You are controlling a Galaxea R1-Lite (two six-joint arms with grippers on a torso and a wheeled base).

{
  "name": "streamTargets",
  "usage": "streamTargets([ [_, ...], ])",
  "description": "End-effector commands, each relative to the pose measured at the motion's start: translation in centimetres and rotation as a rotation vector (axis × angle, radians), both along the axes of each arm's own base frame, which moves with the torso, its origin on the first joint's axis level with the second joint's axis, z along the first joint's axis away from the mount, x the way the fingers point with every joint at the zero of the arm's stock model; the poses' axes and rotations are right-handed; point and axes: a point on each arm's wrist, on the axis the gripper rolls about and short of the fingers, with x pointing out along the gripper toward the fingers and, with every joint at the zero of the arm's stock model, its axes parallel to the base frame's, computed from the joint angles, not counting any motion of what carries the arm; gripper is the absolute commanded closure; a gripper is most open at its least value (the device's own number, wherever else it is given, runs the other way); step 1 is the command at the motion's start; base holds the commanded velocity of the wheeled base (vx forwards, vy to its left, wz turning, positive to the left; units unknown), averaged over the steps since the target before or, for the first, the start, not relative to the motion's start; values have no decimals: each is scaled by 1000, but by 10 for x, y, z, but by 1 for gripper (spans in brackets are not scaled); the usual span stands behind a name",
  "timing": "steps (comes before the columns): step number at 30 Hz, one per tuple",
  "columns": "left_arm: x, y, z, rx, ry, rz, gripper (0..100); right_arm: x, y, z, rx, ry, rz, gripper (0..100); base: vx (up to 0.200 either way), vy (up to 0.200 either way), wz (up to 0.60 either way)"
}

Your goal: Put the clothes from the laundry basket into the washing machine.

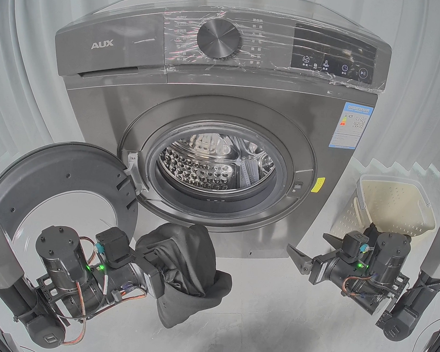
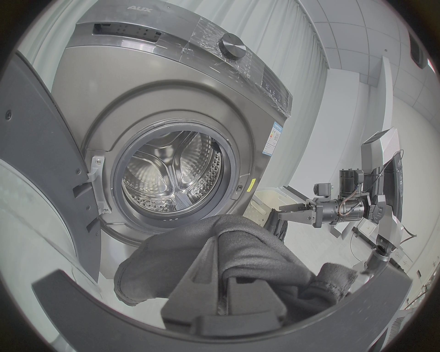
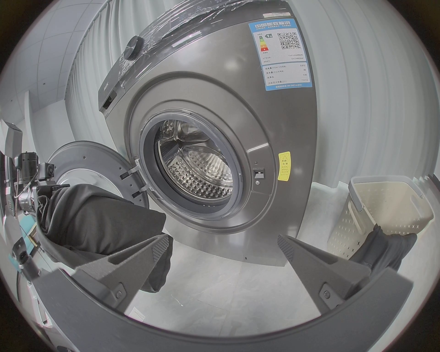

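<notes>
A dark grey garment (image 1: pixel 185 270) hangs from my left gripper (image 1: pixel 168 274), which is shut on it low in front of the washing machine's open drum (image 1: pixel 215 164). In the left wrist view the cloth (image 2: pixel 256 247) drapes over the fingers (image 2: pixel 206 270), just below the drum mouth (image 2: pixel 172 174). My right gripper (image 1: pixel 309 245) is open and holds nothing, off to the right of the machine and in front of the cream laundry basket (image 1: pixel 394 207). Another dark garment (image 3: pixel 382 250) hangs over the basket's front edge (image 3: pixel 362 201).
The round machine door (image 1: pixel 58 185) stands swung open on the left, close behind my left arm. The basket sits on the pale floor (image 1: pixel 272 304) against the machine's right side. White curtains back the scene.
</notes>
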Motion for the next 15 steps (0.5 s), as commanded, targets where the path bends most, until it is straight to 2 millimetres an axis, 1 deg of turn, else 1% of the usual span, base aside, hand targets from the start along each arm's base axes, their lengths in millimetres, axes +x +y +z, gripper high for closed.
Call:
streamTargets([
  [1,0,-3,-3,7,9,-8,100,-1,1,0,-1,1,4,0,200,0,0],
  [2,0,-3,-3,8,10,-10,100,-1,1,0,-1,1,4,0,200,0,0],
  [10,-2,-4,-5,17,15,-18,100,-2,4,0,1,2,18,0,0,0,0],
  [14,-1,-5,-7,22,21,-18,100,-3,4,-1,0,3,21,0,200,0,0],
  [15,-1,-5,-7,22,21,-19,100,-3,4,-1,0,3,21,0,0,0,0],
])
